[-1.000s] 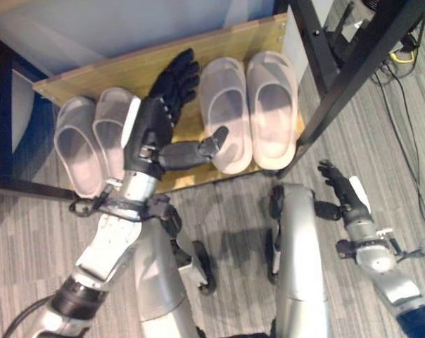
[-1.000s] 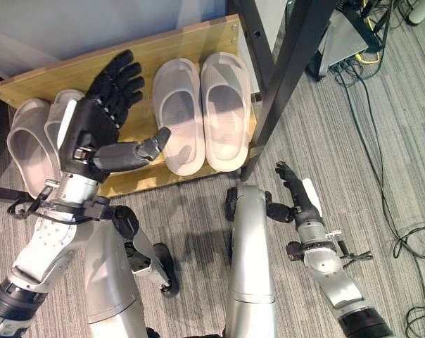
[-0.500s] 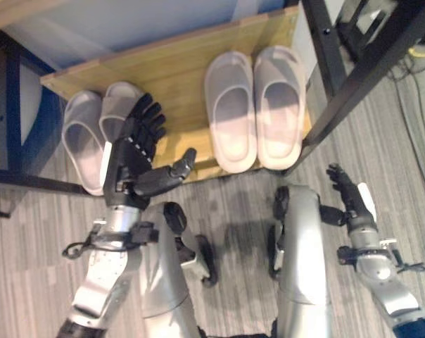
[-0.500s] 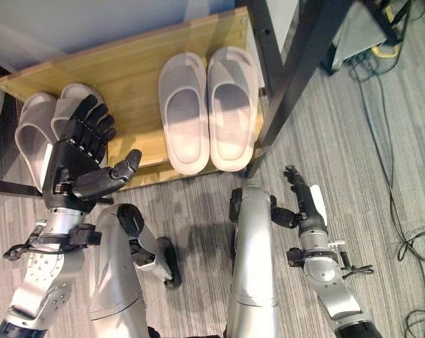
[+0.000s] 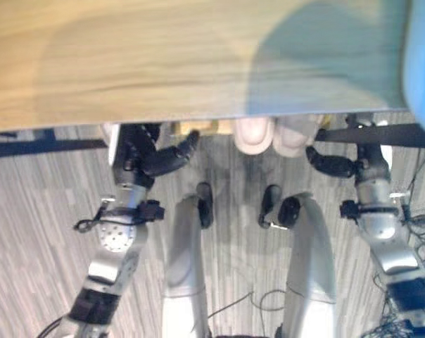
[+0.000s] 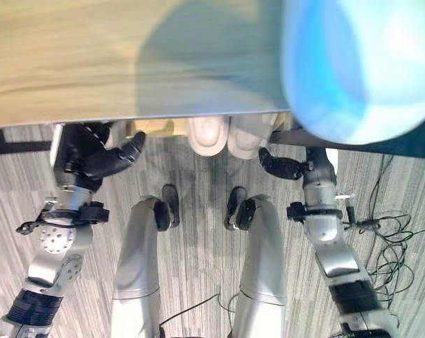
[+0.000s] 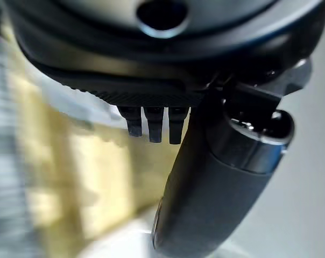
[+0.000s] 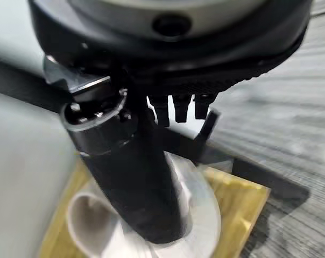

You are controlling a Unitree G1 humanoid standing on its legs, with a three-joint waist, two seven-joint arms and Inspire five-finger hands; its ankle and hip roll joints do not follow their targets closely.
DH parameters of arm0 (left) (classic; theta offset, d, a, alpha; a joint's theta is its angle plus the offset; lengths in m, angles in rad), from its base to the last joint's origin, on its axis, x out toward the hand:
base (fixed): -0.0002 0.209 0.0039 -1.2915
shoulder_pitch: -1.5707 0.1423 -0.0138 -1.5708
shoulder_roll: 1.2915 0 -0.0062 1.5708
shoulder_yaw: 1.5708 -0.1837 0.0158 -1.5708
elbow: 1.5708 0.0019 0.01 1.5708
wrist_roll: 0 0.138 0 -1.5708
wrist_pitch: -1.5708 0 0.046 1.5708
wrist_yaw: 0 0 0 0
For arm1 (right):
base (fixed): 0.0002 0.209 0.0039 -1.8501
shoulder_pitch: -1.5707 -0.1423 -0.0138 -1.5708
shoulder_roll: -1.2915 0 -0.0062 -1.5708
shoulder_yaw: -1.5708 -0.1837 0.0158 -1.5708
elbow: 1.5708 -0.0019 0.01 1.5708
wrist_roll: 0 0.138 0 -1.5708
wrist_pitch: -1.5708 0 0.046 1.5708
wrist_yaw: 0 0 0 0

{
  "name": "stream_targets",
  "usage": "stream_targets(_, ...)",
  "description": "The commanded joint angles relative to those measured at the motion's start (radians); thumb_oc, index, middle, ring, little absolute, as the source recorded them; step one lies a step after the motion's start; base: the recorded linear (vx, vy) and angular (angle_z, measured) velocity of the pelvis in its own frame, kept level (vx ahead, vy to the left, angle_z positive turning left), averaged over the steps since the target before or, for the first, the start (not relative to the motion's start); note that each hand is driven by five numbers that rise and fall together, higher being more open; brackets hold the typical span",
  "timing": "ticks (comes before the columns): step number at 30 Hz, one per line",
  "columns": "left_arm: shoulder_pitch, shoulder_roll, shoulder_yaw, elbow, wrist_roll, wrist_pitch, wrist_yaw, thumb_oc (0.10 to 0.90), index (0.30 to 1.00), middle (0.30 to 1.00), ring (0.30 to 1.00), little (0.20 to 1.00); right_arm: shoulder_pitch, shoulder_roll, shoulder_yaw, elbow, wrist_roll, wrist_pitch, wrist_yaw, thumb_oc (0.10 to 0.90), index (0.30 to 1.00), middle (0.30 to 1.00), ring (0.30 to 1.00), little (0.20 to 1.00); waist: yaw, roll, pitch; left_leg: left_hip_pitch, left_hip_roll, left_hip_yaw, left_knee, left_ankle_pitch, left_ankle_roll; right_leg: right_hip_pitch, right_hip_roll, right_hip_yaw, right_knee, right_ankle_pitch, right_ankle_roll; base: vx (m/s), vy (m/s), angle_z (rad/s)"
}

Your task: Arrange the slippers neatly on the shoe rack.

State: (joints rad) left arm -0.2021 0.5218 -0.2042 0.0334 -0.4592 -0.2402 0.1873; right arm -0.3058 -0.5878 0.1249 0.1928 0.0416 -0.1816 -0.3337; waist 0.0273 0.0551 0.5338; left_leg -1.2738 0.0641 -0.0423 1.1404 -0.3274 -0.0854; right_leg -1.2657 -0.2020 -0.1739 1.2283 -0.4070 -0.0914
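1. Floor (image 5: pixel 29 232): grey striped carpet, farthest from the camera, running up to the rack.
2. Left hand (image 5: pixel 138 151): raised just in front of the rack's edge, palm side toward the middle, thumb stretched out toward the slippers. In the left wrist view the fingers run straight on past the palm; hand wide, holding nothing.
3. Right hand (image 5: pixel 339 163): raised on the other side, at about the same height, thumb reaching inward toward the slippers. The right wrist view shows the fingers straight and the thumb long over a pale slipper; relaxed and wide, nothing gripped. I cannot tell whether the thumb touches the slipper or hangs above it.
4. Slippers (image 5: pixel 269 134): one pale pair, side by side and touching, between the two hands, nearer the right one. Only the rounded ends show, poking out from under the top board. Long axes run away from the robot, parallel to each other. Which end faces the robot I cannot tell.
5. Shelf (image 8: pixel 248 199): yellow wood under the slippers; a strip shows beside them.
6. Dark frame bar (image 5: pixel 402 134): runs crosswise beside the right hand.
7. Top board (image 5: pixel 163 63): light wood, farthest up, overhanging the slippers and covering most of them.
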Motion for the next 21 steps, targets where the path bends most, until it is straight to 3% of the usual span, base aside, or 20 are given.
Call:
stream_targets(1,0.091,0.007,-0.048,0.064,0.082,-0.094,-0.021,0.800,0.900,0.900,0.900,0.900,0.083,0.016,0.092,-0.005,-0.045,-0.108,0.020,0.800,0.900,0.900,0.900,0.900,-0.029,-0.026,-0.154,0.069,0.014,-0.034,-0.284,0.161,0.013,0.128,-0.034,0.037,-0.270,0.122,0.113,-0.06,-0.048,0.12)
stream_targets(5,0.104,-0.014,-0.087,0.178,0.124,-0.088,-0.029,0.800,0.900,0.900,0.900,0.900,0.103,0.038,0.140,0.084,-0.043,-0.113,0.040,0.800,0.900,0.900,0.900,0.900,-0.022,-0.030,-0.173,0.222,0.024,-0.043,-0.456,0.220,0.003,0.265,-0.018,-0.012,-0.406,0.157,0.125,-0.01,-0.065,0.08)
stream_targets(7,0.101,-0.036,-0.107,0.259,0.157,-0.087,-0.027,0.800,0.900,0.900,0.900,0.900,0.108,0.057,0.167,0.162,-0.038,-0.115,0.048,0.800,0.900,0.900,0.900,0.900,-0.020,-0.030,-0.183,0.316,0.037,-0.047,-0.569,0.268,-0.009,0.359,-0.010,-0.045,-0.504,0.186,0.134,-0.01,-0.061,0.14)
stream_targets(8,0.098,-0.042,-0.115,0.290,0.176,-0.081,-0.029,0.800,0.900,0.900,0.900,0.900,0.112,0.067,0.174,0.188,-0.033,-0.113,0.054,0.800,0.900,0.900,0.900,0.900,-0.015,-0.030,-0.197,0.358,0.041,-0.042,-0.642,0.321,-0.010,0.402,-0.001,-0.067,-0.572,0.228,0.126,-0.03,-0.052,0.11)
stream_targets(10,0.106,-0.067,-0.132,0.396,0.224,-0.064,-0.032,0.800,0.900,0.900,0.900,0.900,0.136,0.097,0.202,0.284,-0.027,-0.105,0.077,0.800,0.900,0.900,0.900,0.900,-0.007,-0.033,-0.229,0.513,0.049,-0.037,-0.780,0.367,-0.029,0.562,0.021,-0.109,-0.704,0.246,0.131,0.08,-0.082,0.11)
stream_targets(12,0.108,-0.076,-0.140,0.426,0.241,-0.056,-0.035,0.800,0.900,0.900,0.900,0.900,0.139,0.108,0.210,0.319,-0.023,-0.103,0.085,0.800,0.900,0.900,0.900,0.900,-0.004,-0.034,-0.230,0.559,0.055,-0.037,-0.812,0.386,-0.035,0.615,0.025,-0.123,-0.740,0.251,0.131,0.15,-0.085,0.13)
stream_targets(13,0.119,-0.091,-0.151,0.471,0.265,-0.048,-0.044,0.800,0.900,0.900,0.900,0.900,0.153,0.123,0.226,0.363,-0.022,-0.096,0.102,0.800,0.900,0.900,0.900,0.900,0.000,-0.033,-0.250,0.655,0.056,-0.035,-0.885,0.400,-0.042,0.705,0.043,-0.136,-0.806,0.253,0.133,0.15,-0.082,0.08)
stream_targets(18,0.134,-0.116,-0.159,0.538,0.307,-0.039,-0.034,0.800,0.900,0.900,0.900,0.900,0.171,0.145,0.253,0.430,-0.020,-0.089,0.120,0.800,0.900,0.900,0.900,0.900,0.009,-0.032,-0.259,0.787,0.060,-0.028,-0.976,0.438,-0.059,0.838,0.069,-0.156,-0.889,0.265,0.136,0.11,-0.054,0.08)
stream_targets(19,0.145,-0.143,-0.158,0.607,0.335,-0.030,-0.032,0.800,0.900,0.900,0.900,0.900,0.190,0.165,0.267,0.470,-0.018,-0.085,0.143,0.800,0.900,0.900,0.900,0.900,0.017,-0.033,-0.288,0.870,0.067,-0.019,-1.039,0.467,-0.070,0.930,0.089,-0.172,-0.966,0.278,0.142,0.11,-0.028,0.01)
stream_targets(20,0.144,-0.143,-0.158,0.607,0.336,-0.031,-0.032,0.800,0.900,0.900,0.900,0.900,0.190,0.165,0.266,0.470,-0.018,-0.086,0.143,0.800,0.900,0.900,0.900,0.900,0.016,-0.030,-0.287,0.871,0.068,-0.021,-1.045,0.474,-0.069,0.933,0.091,-0.174,-0.976,0.288,0.143,0.23,-0.049,0.04)
stream_targets(21,0.154,-0.163,-0.159,0.663,0.361,-0.024,-0.037,0.800,0.900,0.900,0.900,0.900,0.200,0.177,0.276,0.485,-0.017,-0.084,0.164,0.800,0.900,0.900,0.900,0.900,0.022,-0.034,-0.315,0.934,0.077,-0.014,-1.092,0.480,-0.075,1.004,0.103,-0.182,-1.027,0.291,0.153,0.15,-0.015,0.06)
